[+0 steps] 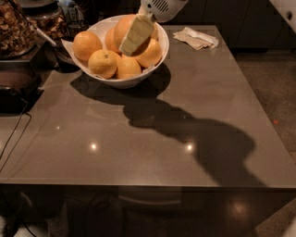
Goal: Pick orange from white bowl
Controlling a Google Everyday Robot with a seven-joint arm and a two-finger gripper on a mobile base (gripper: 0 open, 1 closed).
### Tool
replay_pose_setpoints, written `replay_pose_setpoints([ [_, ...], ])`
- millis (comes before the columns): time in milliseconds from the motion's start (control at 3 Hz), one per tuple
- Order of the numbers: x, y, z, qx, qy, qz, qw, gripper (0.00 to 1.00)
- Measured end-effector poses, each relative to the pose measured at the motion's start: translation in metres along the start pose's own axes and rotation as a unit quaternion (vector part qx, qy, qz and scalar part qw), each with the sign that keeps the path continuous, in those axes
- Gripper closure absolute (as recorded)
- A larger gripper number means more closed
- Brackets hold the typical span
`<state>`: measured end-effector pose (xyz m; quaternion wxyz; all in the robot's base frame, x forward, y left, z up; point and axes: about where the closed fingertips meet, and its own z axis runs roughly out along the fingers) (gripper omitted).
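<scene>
The white bowl (pixel 159 55) stands at the far left of the grey table and holds several oranges. The topmost orange (pixel 121 28) sits at the back of the pile, with others in front, such as one orange (pixel 104 62) at the front left. My gripper (pixel 136 34) reaches down from the top edge of the camera view. Its pale tip lies over the top of the pile, against the topmost orange. Its white body (pixel 162 7) is just above the bowl's far rim.
Dark containers of nuts (pixel 16 28) stand at the far left behind the bowl. A crumpled paper napkin (pixel 198 38) lies at the back right of the bowl. A black device (pixel 14 90) and a cable (pixel 14 134) are at the left edge. The table's front edge (pixel 138 184) runs below.
</scene>
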<state>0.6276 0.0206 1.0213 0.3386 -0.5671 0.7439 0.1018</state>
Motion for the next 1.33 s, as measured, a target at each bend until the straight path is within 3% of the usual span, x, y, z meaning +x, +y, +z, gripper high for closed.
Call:
replay_pose_setpoints([
  [667,0.008,0.067,-0.019,0.025,-0.038,0.051,0.9976,1.0],
  [1000,0.012,0.089,-0.018,0.032,-0.029,0.075,0.9963,1.0],
  [1333,0.013,0.09,-0.017,0.03,-0.028,0.08,0.9959,1.0],
])
